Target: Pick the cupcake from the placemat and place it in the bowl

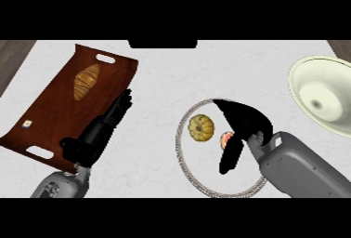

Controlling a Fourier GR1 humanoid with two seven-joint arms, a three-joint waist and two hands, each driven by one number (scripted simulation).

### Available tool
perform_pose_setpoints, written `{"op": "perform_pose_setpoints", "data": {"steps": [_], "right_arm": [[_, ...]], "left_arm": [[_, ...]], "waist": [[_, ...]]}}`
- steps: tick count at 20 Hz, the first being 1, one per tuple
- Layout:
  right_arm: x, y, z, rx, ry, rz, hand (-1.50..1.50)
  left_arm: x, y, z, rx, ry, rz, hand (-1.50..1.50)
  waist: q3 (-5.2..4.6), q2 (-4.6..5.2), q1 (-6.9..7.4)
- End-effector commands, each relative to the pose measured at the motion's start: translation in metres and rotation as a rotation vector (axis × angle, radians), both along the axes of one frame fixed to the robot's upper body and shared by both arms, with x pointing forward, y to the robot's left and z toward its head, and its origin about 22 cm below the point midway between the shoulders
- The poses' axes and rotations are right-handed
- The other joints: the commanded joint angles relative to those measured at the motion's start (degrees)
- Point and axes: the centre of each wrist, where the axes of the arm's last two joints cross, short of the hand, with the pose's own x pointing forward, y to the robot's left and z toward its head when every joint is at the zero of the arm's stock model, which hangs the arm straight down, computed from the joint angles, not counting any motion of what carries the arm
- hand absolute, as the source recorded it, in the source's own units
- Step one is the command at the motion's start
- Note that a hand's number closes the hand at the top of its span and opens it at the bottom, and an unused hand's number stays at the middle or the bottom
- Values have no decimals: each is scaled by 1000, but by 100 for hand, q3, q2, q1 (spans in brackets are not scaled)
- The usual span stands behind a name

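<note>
My right forearm, a smooth grey shell, comes in at the lower right, and my right hand (241, 122) lies over the right part of the placemat (186, 163). Its thumb points down toward the near rim while the rest arches above a small pinkish-red thing (226, 138) that peeks out from under the palm. I take that to be the cupcake, though too little of it shows to be sure. The fingers look curved about it, but I cannot tell whether they have closed on it or only cover it. So I judge the pick is at its start: nothing is lifted, and the carry and the drop into the bowl remain.

My left hand (103, 126) rests open at the left, fingers straight, lying on the near right edge of the wooden tray (48, 116).

The placemat is round, pale grey, with a woven, rope-like border. On it, just beside my right hand, sits a small yellow-green pumpkin (201, 127), round and ribbed.

Farther off, the tray is dark glossy brown with cut-out handles and carries a flaky croissant (86, 81). At the far right, well apart from the placemat, stands the bowl (302, 83), smooth cream ceramic, deep and round. The counter is white, faintly marbled.
</note>
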Motion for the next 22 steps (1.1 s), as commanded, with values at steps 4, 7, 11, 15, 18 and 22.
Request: {"op": "perform_pose_setpoints", "data": {"steps": [4, 7, 11, 15, 18, 22], "right_arm": [[-22, -9, -15, -137, -79, -82, -150], [-7, -12, -6, -190, -78, -104, -150], [-14, -2, -23, -192, -66, -107, -150], [-10, -21, -38, -200, -28, -138, -150], [-14, -27, -56, -191, -36, -144, -150], [0, -35, -70, -194, -10, -142, -150]], "left_arm": [[-14, -13, -10, -7, 14, -7, 0], [-8, -6, -14, -6, -5, -12, 0], [3, 2, 16, 4, -4, -10, 0], [-10, -12, 1, -10, 13, -16, 0], [1, -2, 3, -4, 11, -13, 0], [-7, -6, 2, 12, 8, -3, 0]], "waist": [[3, -11, -32], [0, 1, -16], [2, 3, 1], [3, 4, 9], [3, 9, 2], [4, 12, 18]]}}
